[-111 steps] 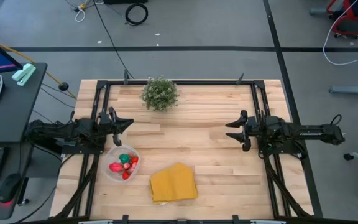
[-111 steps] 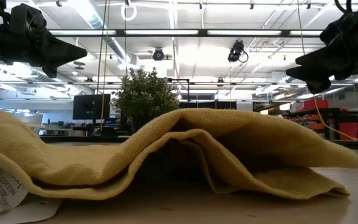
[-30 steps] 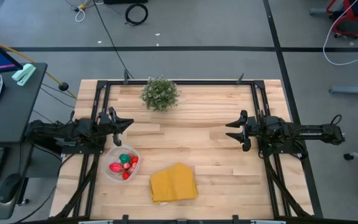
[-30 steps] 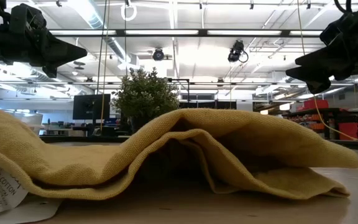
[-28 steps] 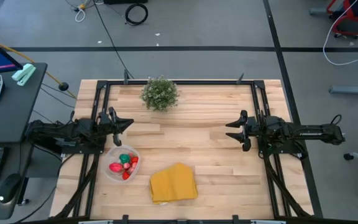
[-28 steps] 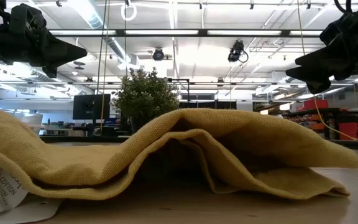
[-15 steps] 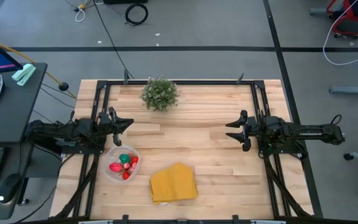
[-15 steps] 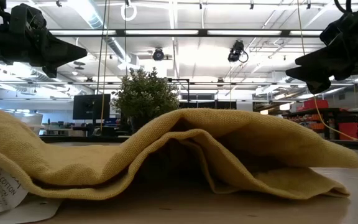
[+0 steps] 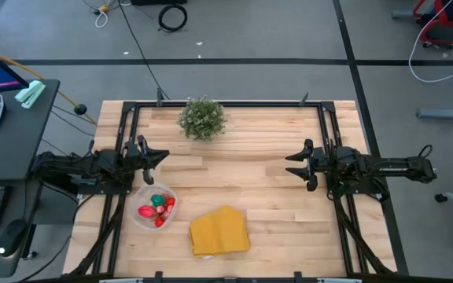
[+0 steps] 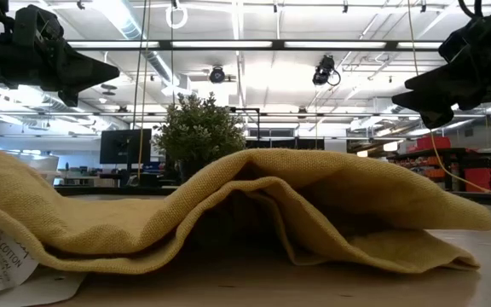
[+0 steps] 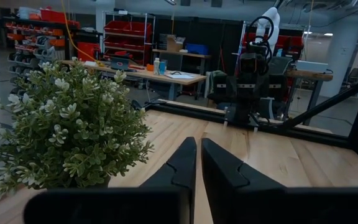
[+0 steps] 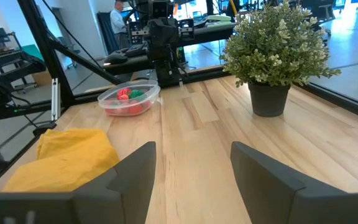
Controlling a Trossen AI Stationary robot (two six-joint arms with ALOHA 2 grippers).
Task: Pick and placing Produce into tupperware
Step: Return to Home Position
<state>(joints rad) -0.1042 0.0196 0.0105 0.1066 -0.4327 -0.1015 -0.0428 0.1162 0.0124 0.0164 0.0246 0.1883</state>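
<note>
The round clear tupperware [image 9: 154, 207] stands on the table near its left edge, with several red, pink and one green toy produce pieces [image 9: 156, 209] lying inside it; it also shows in the right wrist view [image 12: 129, 98]. My left gripper [image 9: 160, 155] hovers above the table just beyond the tupperware, fingers shut and empty [image 11: 197, 158]. My right gripper [image 9: 291, 165] hovers at the table's right side, open and empty [image 12: 191, 163].
A folded yellow cloth [image 9: 219, 230] lies near the table's front edge, right of the tupperware, and fills the low view [image 10: 228, 213]. A bushy potted plant [image 9: 203, 118] stands at the far edge. Bare wood lies between the two grippers.
</note>
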